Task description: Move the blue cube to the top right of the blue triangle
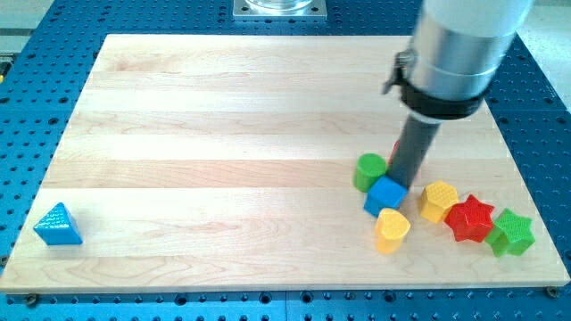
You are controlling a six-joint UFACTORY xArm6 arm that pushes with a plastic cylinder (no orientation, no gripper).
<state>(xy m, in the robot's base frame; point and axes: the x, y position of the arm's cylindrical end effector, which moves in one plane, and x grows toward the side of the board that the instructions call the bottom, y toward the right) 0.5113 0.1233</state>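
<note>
The blue cube (384, 195) lies at the right of the wooden board (223, 134), between a green cylinder (369, 171) on its upper left and a yellow heart-shaped block (392, 230) just below it. The blue triangle (58, 225) lies far off at the board's bottom left corner. My tip (408, 178) is at the cube's upper right edge, touching or nearly touching it. A sliver of a red block (395, 150) shows behind the rod, mostly hidden.
A yellow hexagonal block (438, 201), a red star (470, 218) and a green star (511, 232) lie in a row to the right of the cube. The arm's grey body (459, 53) hangs over the board's upper right.
</note>
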